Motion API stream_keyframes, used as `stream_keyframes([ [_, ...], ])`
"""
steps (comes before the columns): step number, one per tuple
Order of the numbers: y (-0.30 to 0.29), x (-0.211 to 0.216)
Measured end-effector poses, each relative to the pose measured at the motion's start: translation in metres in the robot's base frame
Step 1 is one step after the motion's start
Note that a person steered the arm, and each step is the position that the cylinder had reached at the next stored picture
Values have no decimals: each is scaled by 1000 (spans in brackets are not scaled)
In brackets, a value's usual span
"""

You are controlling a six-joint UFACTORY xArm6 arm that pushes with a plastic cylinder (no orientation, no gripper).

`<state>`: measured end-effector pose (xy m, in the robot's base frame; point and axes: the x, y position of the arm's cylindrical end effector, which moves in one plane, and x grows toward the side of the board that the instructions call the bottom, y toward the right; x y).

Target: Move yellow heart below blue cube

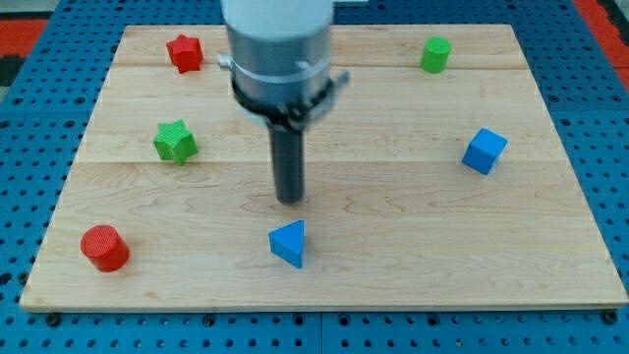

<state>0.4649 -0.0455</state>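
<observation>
The blue cube point(484, 150) sits at the view's right on the wooden board point(413, 265). No yellow heart shows in this view; it may be hidden behind the arm. My tip point(290, 200) rests on the board near the centre, far to the left of the blue cube. A blue triangular block point(289, 243) lies just below my tip, a small gap apart.
A red star point(184, 52) sits at the top left and a green cylinder point(435, 54) at the top right. A green star point(175, 141) is at the left. A red cylinder point(104, 247) is at the bottom left. A blue pegboard point(604, 147) surrounds the board.
</observation>
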Motion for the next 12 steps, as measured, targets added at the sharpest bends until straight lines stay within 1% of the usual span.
stream_keyframes([
  [1,-30,-52],
  [2,-64,-73],
  [3,-69,-100],
  [4,-40,-120],
  [5,-39,-122],
  [6,-78,-148],
  [7,20,-134],
  [8,80,-103],
  [9,76,-128],
  [10,123,-104],
  [11,123,-38],
  [12,132,9],
])
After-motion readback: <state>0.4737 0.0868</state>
